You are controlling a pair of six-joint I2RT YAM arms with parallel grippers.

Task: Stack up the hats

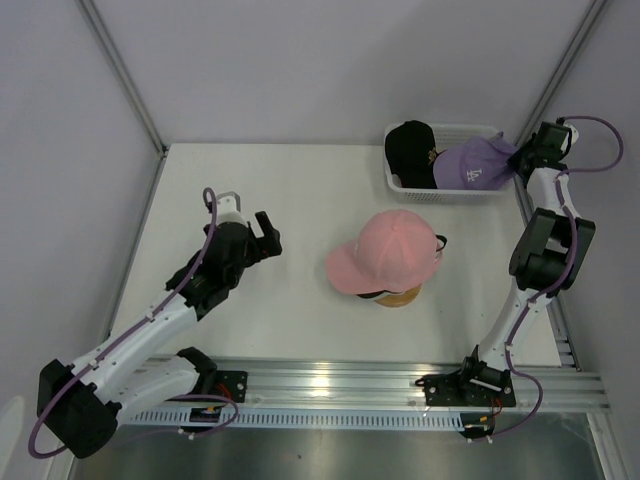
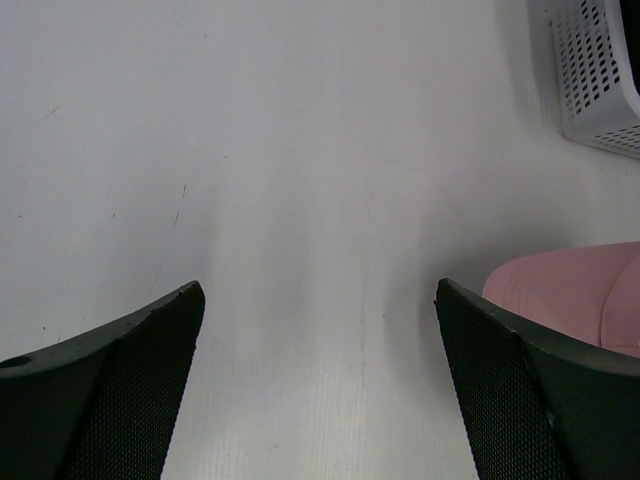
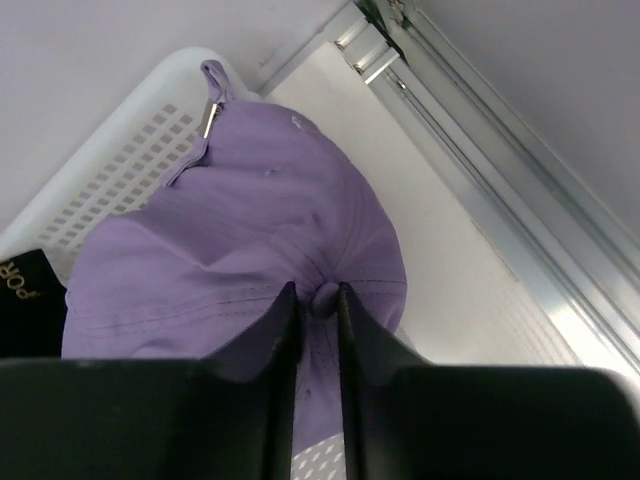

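A pink cap (image 1: pixel 392 250) tops a stack on a round wooden stand (image 1: pixel 400 297) at table centre; a dark cap edge shows under it. Its brim shows in the left wrist view (image 2: pixel 580 295). A lavender cap (image 1: pixel 472 163) and a black cap (image 1: pixel 410 148) lie in the white mesh basket (image 1: pixel 405 188) at the back right. My right gripper (image 1: pixel 516 157) is shut on the lavender cap's crown (image 3: pixel 250 230), pinching the fabric by its top button. My left gripper (image 1: pixel 268 235) is open and empty over the bare table, left of the stack.
The basket wall (image 3: pixel 110 165) stands close behind the lavender cap. A metal frame rail (image 3: pixel 480 150) runs along the table's right edge. The basket's corner shows in the left wrist view (image 2: pixel 595 70).
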